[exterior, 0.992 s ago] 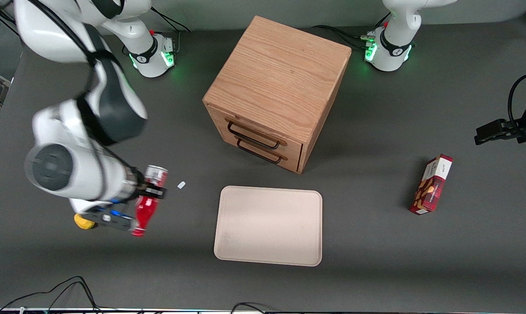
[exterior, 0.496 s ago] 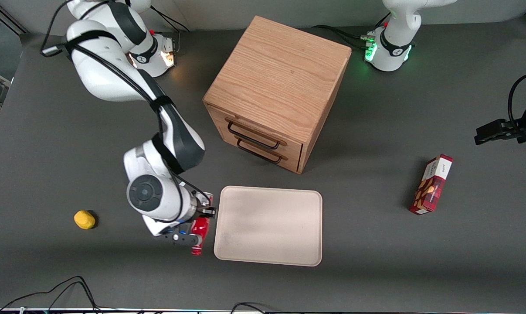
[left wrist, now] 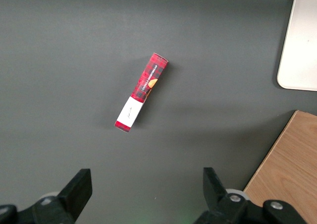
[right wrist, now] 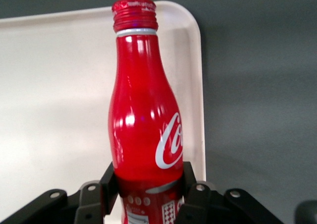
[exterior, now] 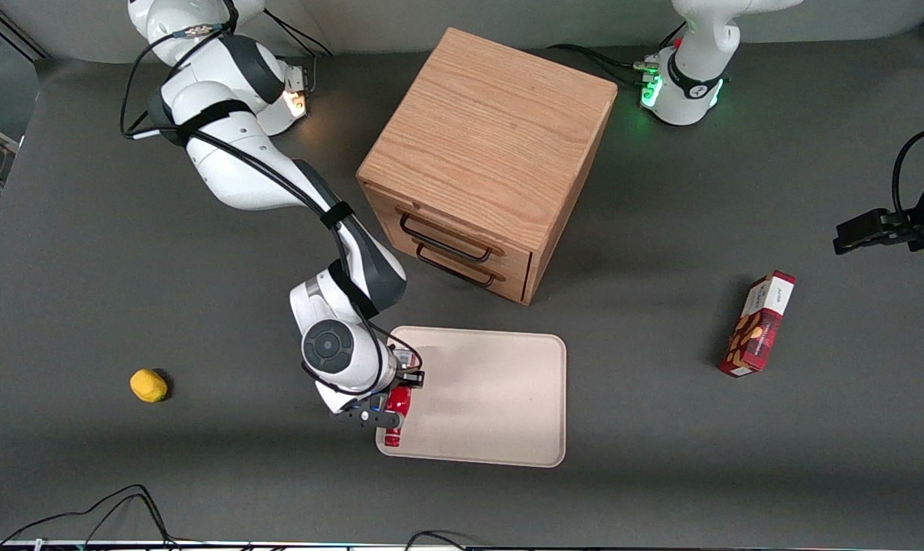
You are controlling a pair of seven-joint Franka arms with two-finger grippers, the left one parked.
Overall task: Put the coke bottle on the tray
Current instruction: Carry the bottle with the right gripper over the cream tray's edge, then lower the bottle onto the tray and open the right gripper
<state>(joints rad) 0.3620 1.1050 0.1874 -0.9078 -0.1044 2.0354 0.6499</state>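
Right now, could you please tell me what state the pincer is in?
Pincer: shut on the bottle, over the tray edge nearest the working arm.

tray [exterior: 492,398] surface lies bare beside gripper [exterior: 397,398]; cabinet [exterior: 484,161] stands near.

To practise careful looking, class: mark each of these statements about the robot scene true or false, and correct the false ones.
1. The gripper is shut on the coke bottle. True.
2. The bottle is over the tray's edge toward the working arm's end. True.
3. The cabinet's top drawer is pulled open. False: both drawers look closed.
4. The snack box lies on the tray. False: it lies on the table, toward the parked arm's end.
5. A yellow object sits on the table, apart from the tray. True.
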